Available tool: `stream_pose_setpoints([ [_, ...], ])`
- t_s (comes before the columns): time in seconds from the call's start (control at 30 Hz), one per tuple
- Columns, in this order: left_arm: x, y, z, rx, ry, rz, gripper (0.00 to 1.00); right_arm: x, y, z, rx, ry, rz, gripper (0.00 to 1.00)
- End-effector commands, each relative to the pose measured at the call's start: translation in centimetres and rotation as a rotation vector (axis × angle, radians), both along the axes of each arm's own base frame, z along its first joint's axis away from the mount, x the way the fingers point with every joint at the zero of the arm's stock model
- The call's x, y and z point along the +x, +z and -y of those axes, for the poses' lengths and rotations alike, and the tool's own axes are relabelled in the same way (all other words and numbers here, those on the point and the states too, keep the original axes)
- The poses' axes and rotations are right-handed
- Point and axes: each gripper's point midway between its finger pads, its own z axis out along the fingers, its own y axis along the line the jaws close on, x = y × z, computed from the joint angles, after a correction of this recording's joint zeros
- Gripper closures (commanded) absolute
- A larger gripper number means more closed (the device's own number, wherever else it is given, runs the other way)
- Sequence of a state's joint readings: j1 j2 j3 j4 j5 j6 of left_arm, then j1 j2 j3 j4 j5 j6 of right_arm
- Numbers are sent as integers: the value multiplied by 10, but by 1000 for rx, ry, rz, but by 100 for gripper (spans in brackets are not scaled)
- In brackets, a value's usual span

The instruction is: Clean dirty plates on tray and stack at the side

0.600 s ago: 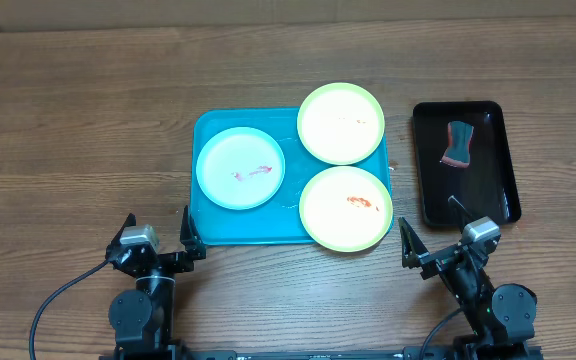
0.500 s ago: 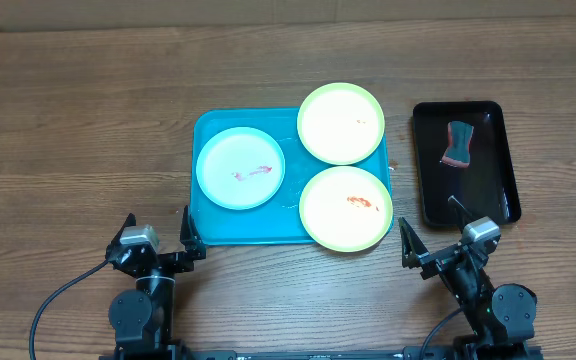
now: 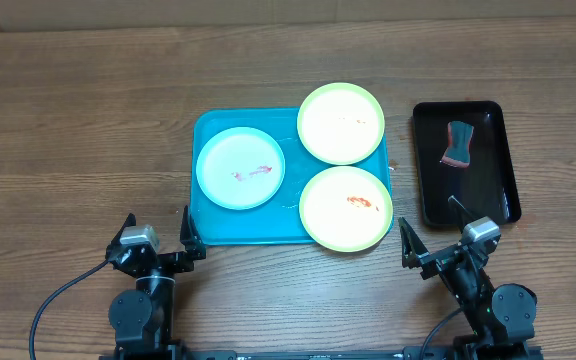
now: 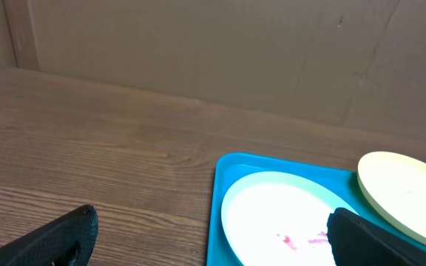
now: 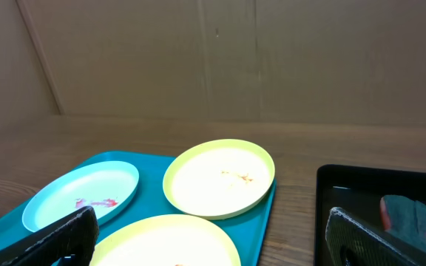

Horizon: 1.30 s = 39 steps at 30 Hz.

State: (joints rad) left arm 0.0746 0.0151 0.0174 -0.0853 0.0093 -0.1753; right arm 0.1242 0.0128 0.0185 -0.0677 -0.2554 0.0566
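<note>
dan: Grippers first. From overhead, the left gripper point(image 3: 158, 222) and right gripper point(image 3: 430, 220) are both spread wide with nothing in them, sitting at the near edge of the table point(image 3: 88, 110), well apart. Where are the dishes?

pia: All three are on the turquoise tray point(image 3: 208, 228). The blue plate point(image 3: 240, 168) lies flat on its left half, red smear in the middle. The far green plate point(image 3: 341, 123) hangs over the tray's far right corner and has only faint specks on it. The near green plate point(image 3: 346, 208) pokes out past the right and near rims, and it's got a red smear too. The two green ones are touching or just about, I can't tell which. Off to the right there's a black tray point(image 3: 430, 200) with a sponge point(image 3: 459, 145) lying in it.

dan: Left wrist cam?

pia: The left gripper point(image 4: 217, 240) shows at both bottom corners with a big gap and nothing held. Between them you get the turquoise tray point(image 4: 217, 188) corner and the blue plate point(image 4: 272, 210) with its smear. The far green plate point(image 4: 405, 185) is at the right edge.

dan: And the right wrist?

pia: Same deal. The right gripper point(image 5: 213, 240) is wide open and empty. The blue plate point(image 5: 87, 193) is on the left, the far green plate point(image 5: 219, 177) in the middle and the near green plate point(image 5: 168, 238) at the bottom — all on the turquoise tray point(image 5: 135, 160). The black tray point(image 5: 346, 185) and sponge point(image 5: 405, 214) are on the right.
</note>
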Motion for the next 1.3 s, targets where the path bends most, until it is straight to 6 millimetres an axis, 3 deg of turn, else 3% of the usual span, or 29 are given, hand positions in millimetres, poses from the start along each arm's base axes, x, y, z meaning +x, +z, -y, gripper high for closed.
stream_pose_setpoints([
  [0.0,0,-2,-3,23,13,1,1,0,-1,0,7,-2,3,0],
  [0.97,0,-2,-2,15,9,2,1,0,0,0,7,-2,7,0],
  [1.27,0,1,7,20,-45,10,0,-1,1,-1,8,8,11,0],
])
